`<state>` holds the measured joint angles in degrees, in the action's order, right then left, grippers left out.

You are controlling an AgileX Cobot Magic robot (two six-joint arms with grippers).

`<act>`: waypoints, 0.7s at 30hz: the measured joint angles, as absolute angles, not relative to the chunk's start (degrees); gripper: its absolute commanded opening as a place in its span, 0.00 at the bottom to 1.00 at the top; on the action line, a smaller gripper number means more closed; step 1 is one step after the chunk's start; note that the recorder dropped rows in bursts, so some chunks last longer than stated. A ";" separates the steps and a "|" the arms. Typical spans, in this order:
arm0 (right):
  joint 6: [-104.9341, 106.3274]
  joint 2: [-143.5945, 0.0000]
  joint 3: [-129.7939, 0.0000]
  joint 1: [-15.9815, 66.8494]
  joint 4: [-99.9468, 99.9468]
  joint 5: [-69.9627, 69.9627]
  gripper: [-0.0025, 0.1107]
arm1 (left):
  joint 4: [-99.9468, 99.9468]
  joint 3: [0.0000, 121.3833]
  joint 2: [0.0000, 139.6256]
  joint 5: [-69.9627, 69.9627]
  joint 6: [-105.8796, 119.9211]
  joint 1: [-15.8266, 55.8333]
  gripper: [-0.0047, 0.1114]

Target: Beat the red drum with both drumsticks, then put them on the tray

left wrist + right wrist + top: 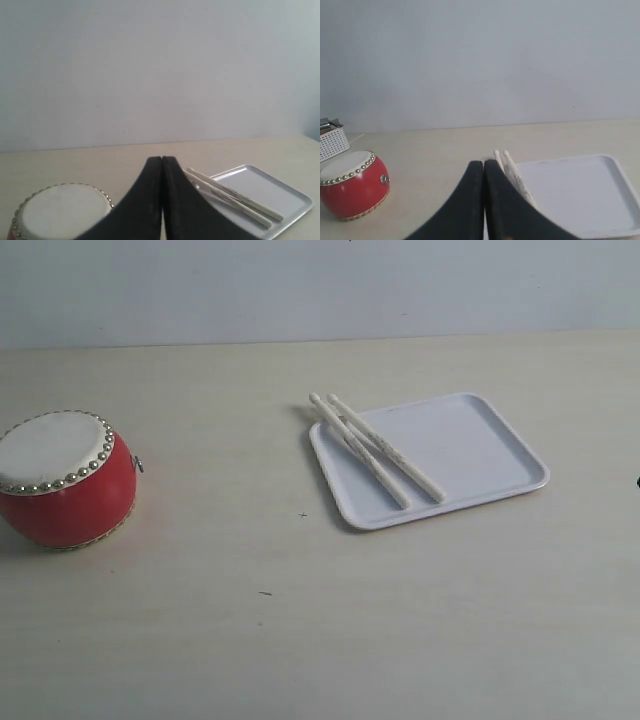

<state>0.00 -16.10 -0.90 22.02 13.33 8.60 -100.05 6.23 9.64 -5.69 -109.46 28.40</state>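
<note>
The red drum (62, 478) with its off-white studded top stands at the left of the table; it shows too in the left wrist view (60, 212) and the right wrist view (352, 185). Two pale drumsticks (375, 450) lie side by side on the left part of the white tray (480, 455), tips poking over its far left corner. Both sticks (235, 200) (512, 172) rest on the tray (285, 197) (570, 192). My left gripper (162, 161) is shut and empty. My right gripper (483, 164) is shut and empty. Neither arm appears in the exterior view.
A white slatted basket (331, 141) stands at the table's far left behind the drum. A pale wall runs along the back of the table (300, 620).
</note>
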 measured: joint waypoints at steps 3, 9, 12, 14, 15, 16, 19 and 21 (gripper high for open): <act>0.00 -11.94 -0.26 22.02 13.33 8.46 0.02 | -100.05 3.41 5.22 -5.92 -109.38 28.40 0.04; 0.00 -7.57 -0.26 22.02 13.33 6.64 0.02 | -100.05 0.26 0.61 -6.12 -109.24 28.40 0.04; 0.00 -6.95 -0.26 22.02 13.33 5.44 0.02 | -100.05 0.22 0.34 -5.12 -109.24 28.40 0.04; 0.00 -6.95 -0.26 22.02 13.33 3.94 0.02 | -100.05 0.22 0.34 -4.84 -108.44 28.40 0.04; 0.00 -6.95 -0.26 22.02 13.33 2.97 0.02 | -100.05 0.22 0.34 -4.84 -108.14 28.40 0.04; 0.00 -6.84 -0.26 22.02 13.33 2.02 0.02 | -100.05 0.22 0.34 -4.41 -107.75 28.40 0.04; 0.00 -6.76 -0.26 22.02 13.33 -1.04 0.02 | -100.05 0.22 0.34 -3.16 -107.35 28.40 0.04; 0.00 -6.76 -0.26 22.02 13.33 -3.18 0.02 | -100.05 0.22 0.34 -2.03 -107.24 28.40 0.04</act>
<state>0.00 -6.76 -0.26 22.02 13.33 -3.18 -100.05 0.22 0.34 -2.03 -107.24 28.40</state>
